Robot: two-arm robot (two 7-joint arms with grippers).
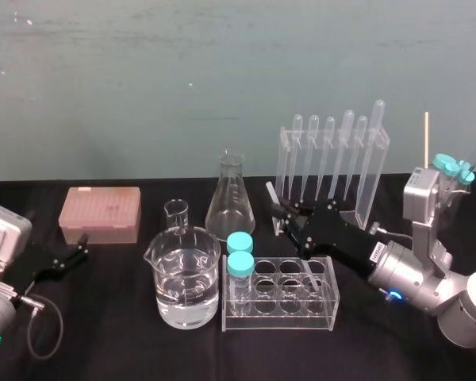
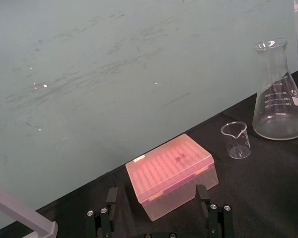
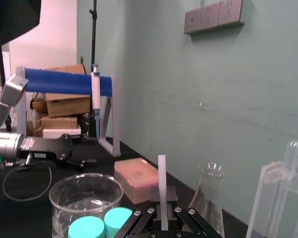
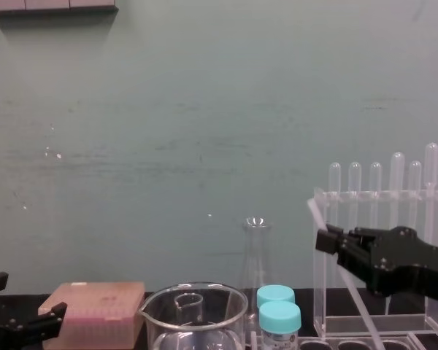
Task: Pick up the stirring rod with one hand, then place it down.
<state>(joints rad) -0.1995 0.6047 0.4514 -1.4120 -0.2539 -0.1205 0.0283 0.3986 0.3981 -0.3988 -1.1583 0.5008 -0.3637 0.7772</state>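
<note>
The stirring rod point(image 1: 271, 192) is a thin whitish stick, tilted, and my right gripper point(image 1: 285, 216) is shut on it above the table. Its upper end pokes out past the black fingers toward the flask. Its lower end slants down over the clear tube rack point(image 1: 279, 316). In the right wrist view the rod point(image 3: 162, 173) stands up from between the closed fingers of the right gripper point(image 3: 162, 204). In the chest view the right gripper point(image 4: 325, 241) hangs in front of the pipette stand. My left gripper point(image 1: 79, 248) rests open at the far left, and the left gripper point(image 2: 157, 196) faces the pink box.
A beaker of water point(image 1: 186, 279) stands left of the rack, which holds two blue-capped tubes point(image 1: 239, 255). Behind are a small beaker point(image 1: 176, 213), a conical flask point(image 1: 230, 195), a pink tip box point(image 1: 101, 213) and a stand of pipettes point(image 1: 333, 159). A tube holder point(image 1: 451, 171) stands far right.
</note>
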